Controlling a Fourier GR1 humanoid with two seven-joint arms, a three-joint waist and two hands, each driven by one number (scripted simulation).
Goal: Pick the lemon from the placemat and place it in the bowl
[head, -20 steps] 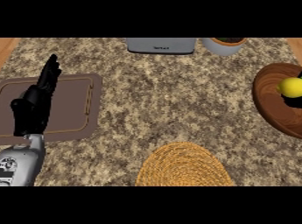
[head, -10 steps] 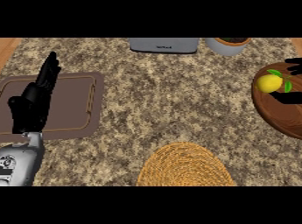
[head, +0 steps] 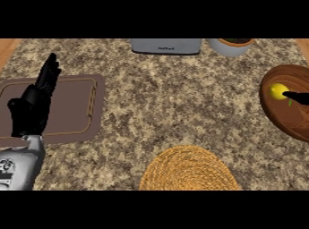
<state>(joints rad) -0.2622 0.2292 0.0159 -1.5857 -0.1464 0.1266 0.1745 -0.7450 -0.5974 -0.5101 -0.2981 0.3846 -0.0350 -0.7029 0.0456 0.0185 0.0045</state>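
**On the counter: lemon lying in the bowl**

Head view: the lemon (head: pixel 278 91) is seen inside the wooden bowl (head: pixel 302 125) at the right edge. The right hand (head: pixel 305 98) is shown with a straight finger touching it, nothing clasped. The left hand (head: pixel 32 108) is rested open over the brown mat (head: pixel 77 107). The lemon is judged light, firm, rounded and prone to roll; it is best clasped round its middle.

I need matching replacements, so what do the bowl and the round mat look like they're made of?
The bowl looks like polished dark wood: brown grain rings show inside, around the lemon. The mat looks like woven straw or rattan, matte, with coiled golden ridges.
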